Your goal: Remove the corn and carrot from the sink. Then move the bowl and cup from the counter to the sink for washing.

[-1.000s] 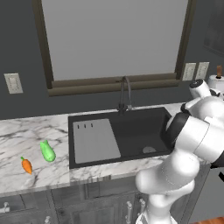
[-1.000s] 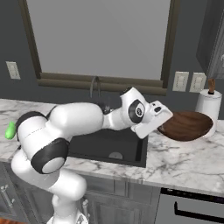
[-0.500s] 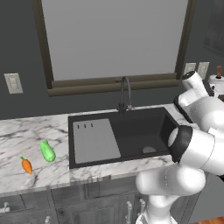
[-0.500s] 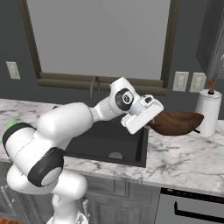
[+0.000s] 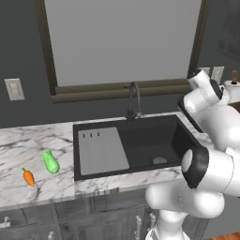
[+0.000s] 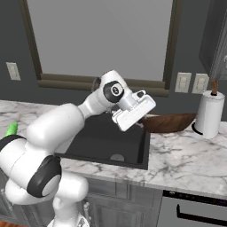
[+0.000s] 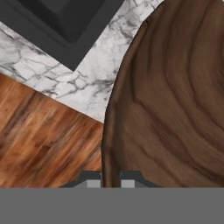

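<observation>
Hand view has the gripper (image 7: pixel 110 177) pinched narrow on the rim of the bowl (image 7: pixel 175 100), one finger inside the rim and one outside. The bowl's wood grain runs across most of that view, with the counter (image 7: pixel 83 83) edge, a corner of the sink (image 7: pixel 65 26) and the wood floor (image 7: pixel 39 140) beneath it. From the right base view, the bowl (image 6: pixel 170 123) is held just past the sink's right edge, above the counter (image 6: pixel 186 155), tilted, its wide side running left to right toward the paper towel roll (image 6: pixel 209 114). Left base view shows the corn (image 5: pixel 51 161) on the counter left of the sink (image 5: pixel 136 145), long axis running roughly front to back. The carrot (image 5: pixel 29 177) lies just beside it, nearer the front edge, green top pointing back.
</observation>
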You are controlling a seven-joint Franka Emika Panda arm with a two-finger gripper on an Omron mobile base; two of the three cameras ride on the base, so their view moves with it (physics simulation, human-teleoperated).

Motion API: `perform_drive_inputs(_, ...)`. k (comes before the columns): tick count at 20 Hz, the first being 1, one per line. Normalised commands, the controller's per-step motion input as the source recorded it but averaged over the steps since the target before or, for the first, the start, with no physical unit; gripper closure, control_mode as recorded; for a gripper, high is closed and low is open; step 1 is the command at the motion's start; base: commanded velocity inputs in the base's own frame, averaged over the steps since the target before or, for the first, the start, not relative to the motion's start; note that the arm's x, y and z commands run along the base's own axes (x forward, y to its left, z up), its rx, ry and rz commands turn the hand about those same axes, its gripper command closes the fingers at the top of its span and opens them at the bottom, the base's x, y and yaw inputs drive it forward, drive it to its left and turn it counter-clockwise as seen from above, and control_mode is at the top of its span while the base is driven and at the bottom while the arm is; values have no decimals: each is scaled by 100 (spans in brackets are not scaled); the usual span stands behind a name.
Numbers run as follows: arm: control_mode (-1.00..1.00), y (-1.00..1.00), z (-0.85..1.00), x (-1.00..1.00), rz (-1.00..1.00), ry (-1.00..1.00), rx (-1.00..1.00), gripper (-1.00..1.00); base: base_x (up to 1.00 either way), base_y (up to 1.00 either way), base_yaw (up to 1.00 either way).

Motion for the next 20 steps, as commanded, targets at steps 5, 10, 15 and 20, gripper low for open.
perform_drive_inputs(5,-100,37,16,-20,7,9,9,100,0,0,0)
perform_drive_inputs(10,-100,40,10,-15,8,5,14,100,0,0,0)
perform_drive_inputs(15,-100,37,5,-11,10,1,22,100,0,0,0)
perform_drive_inputs(20,-100,31,0,-2,11,0,28,100,0,0,0)
